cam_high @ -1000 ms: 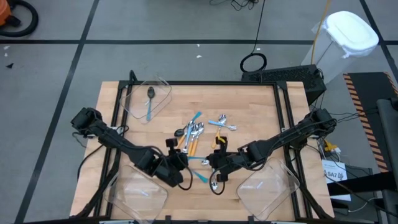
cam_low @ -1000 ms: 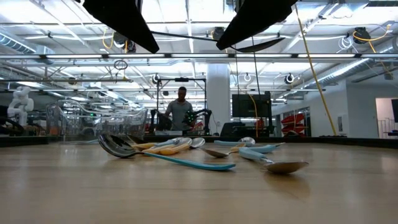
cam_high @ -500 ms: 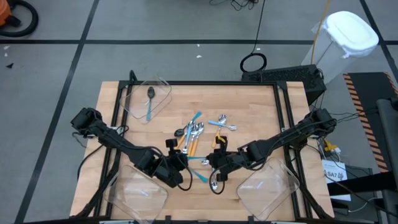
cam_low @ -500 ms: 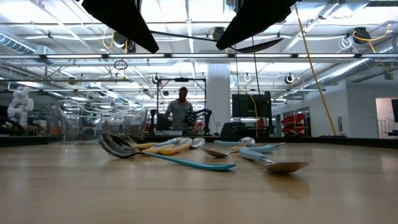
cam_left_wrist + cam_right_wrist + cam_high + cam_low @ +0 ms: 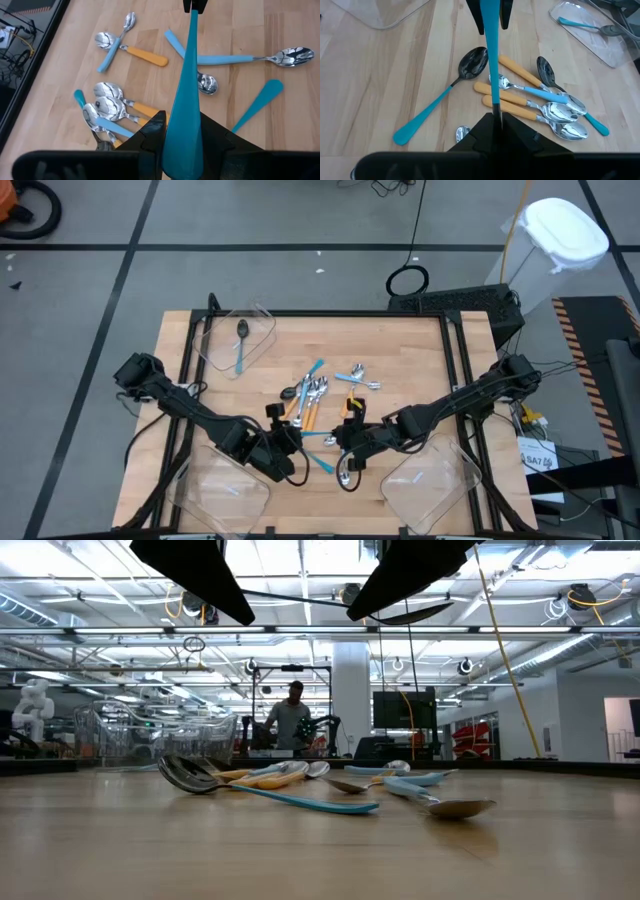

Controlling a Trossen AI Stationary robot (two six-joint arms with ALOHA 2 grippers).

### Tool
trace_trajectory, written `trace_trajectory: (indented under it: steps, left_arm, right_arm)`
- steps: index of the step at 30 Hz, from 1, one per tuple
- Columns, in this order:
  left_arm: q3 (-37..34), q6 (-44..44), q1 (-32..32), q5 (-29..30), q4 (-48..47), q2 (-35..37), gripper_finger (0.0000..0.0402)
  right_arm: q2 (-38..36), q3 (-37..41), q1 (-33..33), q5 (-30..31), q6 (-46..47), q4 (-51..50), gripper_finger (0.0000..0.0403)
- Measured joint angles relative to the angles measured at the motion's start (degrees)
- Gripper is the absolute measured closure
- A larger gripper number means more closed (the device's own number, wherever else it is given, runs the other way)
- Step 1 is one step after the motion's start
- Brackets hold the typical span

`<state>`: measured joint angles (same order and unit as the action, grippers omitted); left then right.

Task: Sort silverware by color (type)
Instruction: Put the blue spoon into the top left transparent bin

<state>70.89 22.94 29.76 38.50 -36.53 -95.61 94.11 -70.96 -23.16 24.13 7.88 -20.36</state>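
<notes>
Both grippers pinch one light-blue spoon between them near the front of the desk: the left gripper (image 5: 182, 145) is closed on its broad, smooth plastic handle (image 5: 184, 100), and the right gripper (image 5: 498, 131) is closed on the thin metal neck at the other end (image 5: 490, 50). Behind them, mid-desk, lies the loose pile of spoons (image 5: 312, 392), glossy silver or black bowls on matte orange or blue handles, several overlapping. Clear, rounded plastic bins sit at the corners; the far-left bin (image 5: 262, 323) holds one black-bowled blue spoon (image 5: 241, 343). The desk (image 5: 410, 350) is pale wood.
</notes>
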Motion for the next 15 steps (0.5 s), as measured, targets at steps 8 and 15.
trace_trajectory:
  steps: [8, 15]
  left_arm:
    - [0.0, 0.1, 0.0, 0.0, -0.1, 0.0, 0.0321]
    - [0.0, 0.7, -0.1, 0.1, -0.2, 0.0, 0.0322]
  right_arm:
    - [0.0, 0.0, 0.0, -0.7, 0.0, 0.3, 0.0299]
    - [0.0, -0.6, -0.1, -0.5, -0.9, 2.1, 0.0209]
